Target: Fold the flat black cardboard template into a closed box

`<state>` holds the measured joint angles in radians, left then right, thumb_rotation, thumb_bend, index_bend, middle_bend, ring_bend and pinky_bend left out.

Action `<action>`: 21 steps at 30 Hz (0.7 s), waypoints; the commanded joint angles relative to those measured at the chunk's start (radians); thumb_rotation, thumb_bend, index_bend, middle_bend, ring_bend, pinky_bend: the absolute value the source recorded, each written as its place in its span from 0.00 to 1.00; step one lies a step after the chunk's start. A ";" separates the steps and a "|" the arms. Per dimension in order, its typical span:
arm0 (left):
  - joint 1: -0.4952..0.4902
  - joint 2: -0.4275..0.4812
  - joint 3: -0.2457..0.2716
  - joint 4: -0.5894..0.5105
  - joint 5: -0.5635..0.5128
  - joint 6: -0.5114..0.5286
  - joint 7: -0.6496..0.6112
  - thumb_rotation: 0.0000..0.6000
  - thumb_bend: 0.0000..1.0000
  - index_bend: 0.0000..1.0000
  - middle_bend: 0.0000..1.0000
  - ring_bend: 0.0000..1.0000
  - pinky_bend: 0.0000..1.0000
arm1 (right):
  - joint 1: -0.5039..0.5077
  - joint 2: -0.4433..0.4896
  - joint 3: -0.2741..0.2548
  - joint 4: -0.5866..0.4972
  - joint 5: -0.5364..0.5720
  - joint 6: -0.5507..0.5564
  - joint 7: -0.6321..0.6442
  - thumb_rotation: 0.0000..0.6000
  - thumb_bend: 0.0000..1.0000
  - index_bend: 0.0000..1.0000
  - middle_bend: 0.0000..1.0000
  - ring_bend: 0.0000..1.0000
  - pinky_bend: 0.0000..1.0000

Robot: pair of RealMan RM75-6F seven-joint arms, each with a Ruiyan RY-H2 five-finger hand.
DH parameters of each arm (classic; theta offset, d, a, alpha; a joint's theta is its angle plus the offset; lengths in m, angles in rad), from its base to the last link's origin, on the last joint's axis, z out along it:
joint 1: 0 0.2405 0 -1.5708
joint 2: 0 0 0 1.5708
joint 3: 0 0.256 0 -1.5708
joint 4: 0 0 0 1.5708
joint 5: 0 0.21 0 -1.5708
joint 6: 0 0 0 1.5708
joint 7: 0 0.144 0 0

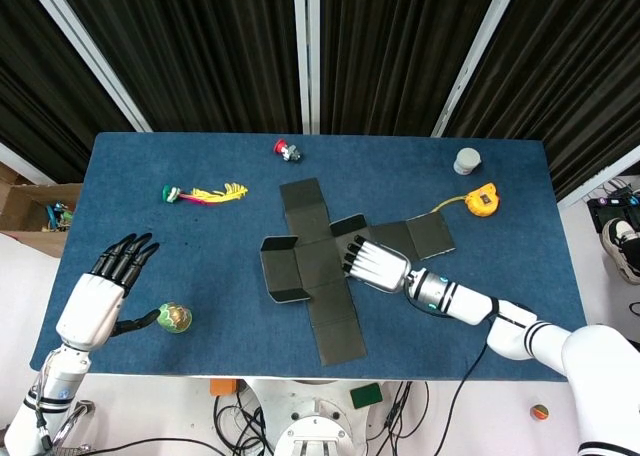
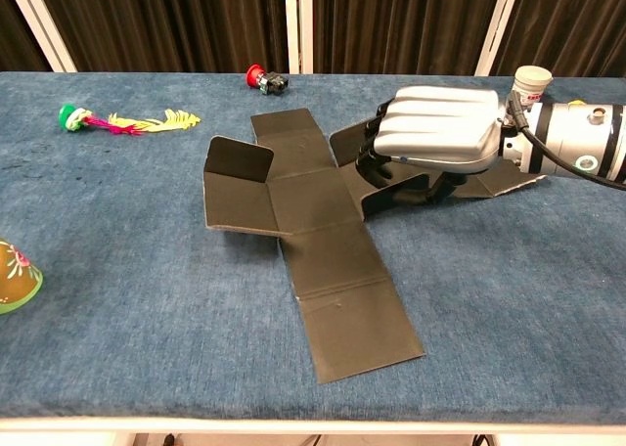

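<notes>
Black pleated curtains behind, blue felt-covered table (image 1: pixel 150 216) in front. Flat black cross-shaped cardboard template (image 2: pixel 328 226) lying mid-table, skewed, long arm running toward the near edge, another arm out to the right under the right arm. Left side flap (image 2: pixel 238 159) already standing roughly upright; small flaps beside the right hand also lifted off the cloth.

Right hand (image 2: pixel 432 133) palm-down over the template's right junction, fingers (image 1: pixel 355 258) curled down onto or around a raised flap. Looks like a grip or press on the card, but contact hidden under the palm in both views, so cannot tell for sure. Left hand (image 1: pixel 105 281) well apart at the left edge, fingers spread, holding nothing, just beside a small green and gold painted egg-shaped toy (image 1: pixel 175 318).

Handling, judged: light, thin, stiff between creases, hinging freely at score lines. Likely to slide on the felt when pushed one-handed, given the skew. Better to pin the centre panel and lift flaps from outer edges near the creases; no pinching mid-panel, risk of a stray kink.

No readable writing or brand anywhere. Yellow tape measure (image 1: pixel 482 198) and small white jar (image 1: pixel 467 160) at far right show no legible label.
</notes>
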<state>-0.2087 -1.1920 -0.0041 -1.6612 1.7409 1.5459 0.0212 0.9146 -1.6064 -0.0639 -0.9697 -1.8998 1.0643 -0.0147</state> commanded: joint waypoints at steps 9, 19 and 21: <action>0.007 -0.011 0.003 0.039 0.005 0.020 -0.045 1.00 0.02 0.07 0.04 0.01 0.16 | -0.166 0.249 0.175 -0.542 0.501 -0.098 -0.295 1.00 0.12 0.03 0.18 0.47 0.66; 0.008 -0.024 0.008 0.067 0.017 0.028 -0.063 1.00 0.02 0.07 0.04 0.01 0.16 | 0.011 0.292 0.223 -0.604 1.190 -0.405 -0.477 1.00 0.09 0.00 0.08 0.68 1.00; 0.008 -0.024 0.009 0.070 0.019 0.030 -0.067 1.00 0.02 0.07 0.04 0.01 0.16 | 0.065 0.280 0.205 -0.583 1.281 -0.450 -0.496 1.00 0.09 0.00 0.07 0.68 1.00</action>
<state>-0.2005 -1.2162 0.0044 -1.5914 1.7592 1.5755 -0.0455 0.8739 -1.3433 0.1308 -1.5400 -0.8244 0.7474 -0.4151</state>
